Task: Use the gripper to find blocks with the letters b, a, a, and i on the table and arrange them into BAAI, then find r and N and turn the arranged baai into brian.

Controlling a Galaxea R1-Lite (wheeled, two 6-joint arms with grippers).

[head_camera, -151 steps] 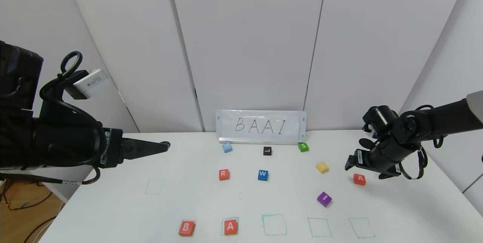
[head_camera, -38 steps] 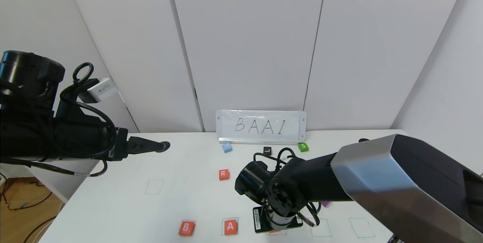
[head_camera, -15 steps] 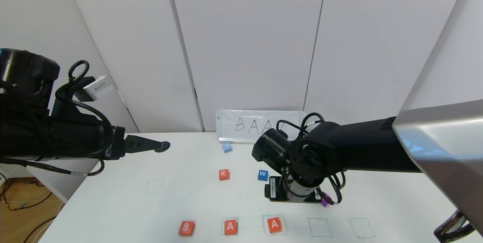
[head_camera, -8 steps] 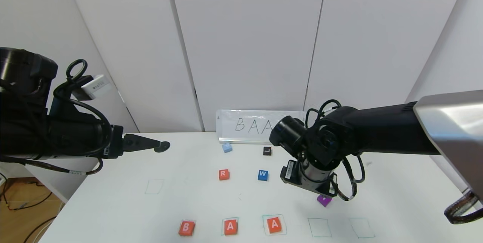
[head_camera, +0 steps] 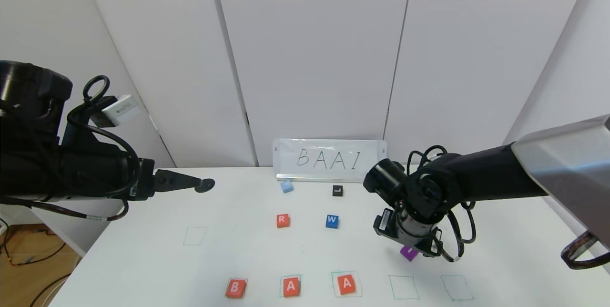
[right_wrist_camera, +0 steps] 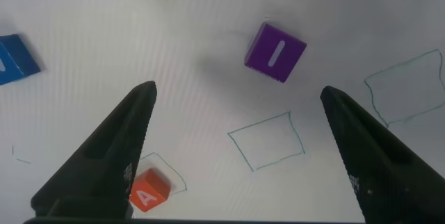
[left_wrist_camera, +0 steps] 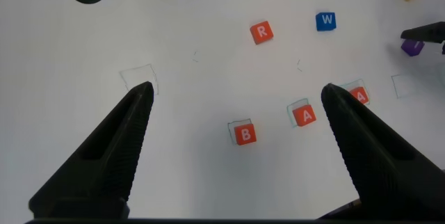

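**Right gripper hanging over the purple I, three letters already lined up**

So from where I'm standing, the right gripper [head_camera: 413,246] is pointed down at the table [head_camera: 143,269] with its two fingers [right_wrist_camera: 115,151] spread wide apart and nothing between them. The purple I block [right_wrist_camera: 275,52] sits just ahead of the fingertips in the right wrist view, lying flat on the table and turned a bit askew. From the head view it peeks out right under the gripper body, so I honestly can't tell how much air is between them.

Nearer the robot than that gripper is the row of green drawn squares. The B block [head_camera: 236,288], the first A block [head_camera: 291,286] and the second A block [head_camera: 346,283] lie side by side in it, each apart from its neighbour. The two squares [head_camera: 403,287] closest to the gripper hold nothing.

Off to the gripper's left, further out on the table, are the R block [head_camera: 282,220] and a blue W block [head_camera: 332,221]. Beyond those there's a black L block [head_camera: 337,190], a light blue block [head_camera: 286,186], and a sign reading BAAI [head_camera: 330,160] propped at the wall.

The left gripper [head_camera: 202,184] hovers well off to the side over the table's left edge, fingers wide apart too, holding nothing.
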